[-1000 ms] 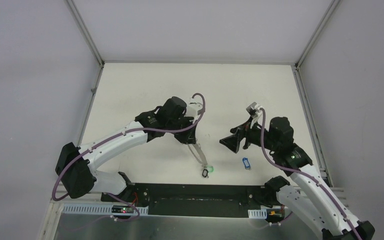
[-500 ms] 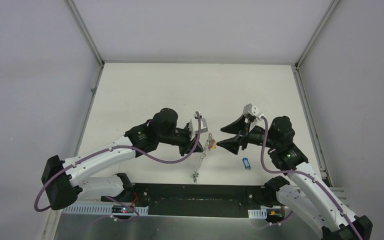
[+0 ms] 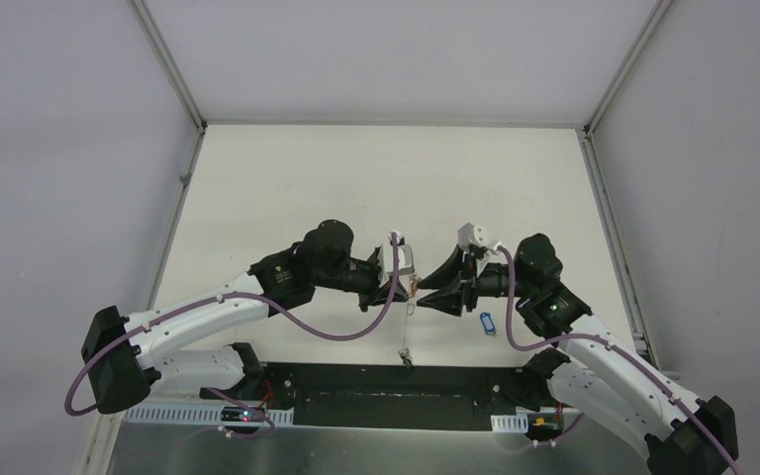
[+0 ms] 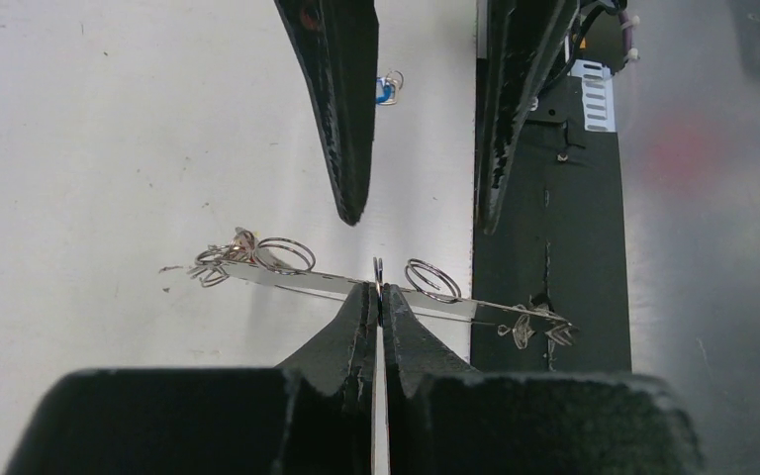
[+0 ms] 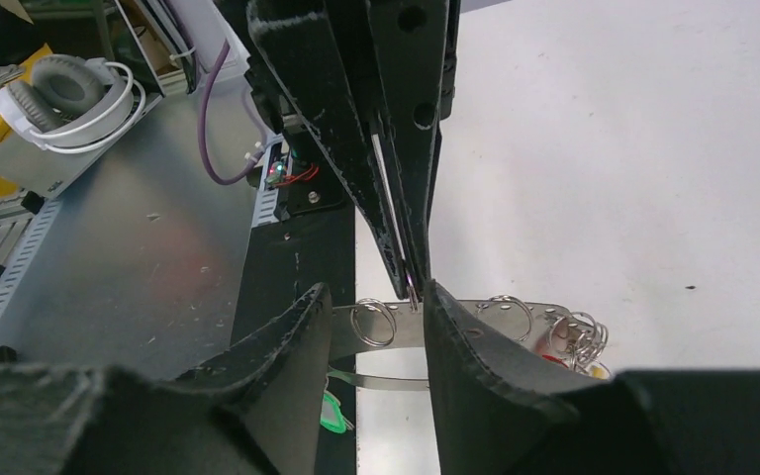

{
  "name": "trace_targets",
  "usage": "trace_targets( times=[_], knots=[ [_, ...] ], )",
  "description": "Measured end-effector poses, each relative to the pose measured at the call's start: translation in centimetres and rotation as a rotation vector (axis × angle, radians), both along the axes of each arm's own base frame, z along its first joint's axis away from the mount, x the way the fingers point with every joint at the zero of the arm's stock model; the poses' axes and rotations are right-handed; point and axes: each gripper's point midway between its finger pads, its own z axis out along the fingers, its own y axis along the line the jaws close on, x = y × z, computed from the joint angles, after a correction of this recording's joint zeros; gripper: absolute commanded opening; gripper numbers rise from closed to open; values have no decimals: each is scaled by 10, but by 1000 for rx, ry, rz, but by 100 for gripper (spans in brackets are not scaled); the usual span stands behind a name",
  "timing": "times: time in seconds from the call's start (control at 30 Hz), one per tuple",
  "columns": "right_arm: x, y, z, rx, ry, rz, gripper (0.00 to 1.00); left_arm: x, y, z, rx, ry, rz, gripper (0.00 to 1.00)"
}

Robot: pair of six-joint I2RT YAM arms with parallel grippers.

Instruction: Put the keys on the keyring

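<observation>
Left wrist view is giving us the clearest read, so we're going off that. The left gripper is pinching its tips fully together on a small split ring at the middle of the thin band of the keyring, holding it up off the surface. The band's long axis is running crosswise to those fingers, with one split ring sitting on either side of the pinch point.

The right gripper is coming at the keyring from the opposite side, nose to nose with the left one. Its fingers are sitting roughly half apart and gripping nothing. We're not seeing them touching the band either. They're spreading along the band's length, straddling the left tips and one split ring, so we're guessing that ring is the target.

The blue key is lying flat on the surface just past the right gripper's side of the keyring, so the right arm is the nearer one. A green-tagged key is dangling under the keyring, apparently hooked on already.
</observation>
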Motion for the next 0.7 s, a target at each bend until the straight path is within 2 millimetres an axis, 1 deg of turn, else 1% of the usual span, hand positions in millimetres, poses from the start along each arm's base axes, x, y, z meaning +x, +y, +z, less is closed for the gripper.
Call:
trace_targets(
  times=[0.13,0.27,0.33,0.4,0.5,0.57,0.7],
  knots=[
    [-5,4,-14,-24,13,25,37,-3,0,-1,0,-30,-18,0],
    [-7,7,-19,-36,10,37,36,-6,-2,0,-4,-50,-34,0],
    [-7,9,-21,-41,8,43,33,-6,-2,1,-6,-56,-36,0],
    [-8,10,-24,-48,6,51,28,-8,-3,1,-9,-59,-41,0],
    [-8,13,-28,-59,5,56,13,-10,-3,0,-7,-60,-45,0],
    [-6,13,-31,-65,5,53,0,-10,-3,-2,-1,-59,-46,0],
    [-5,14,-34,-72,-4,46,0,-10,-2,-4,4,-59,-44,0]
  ],
)
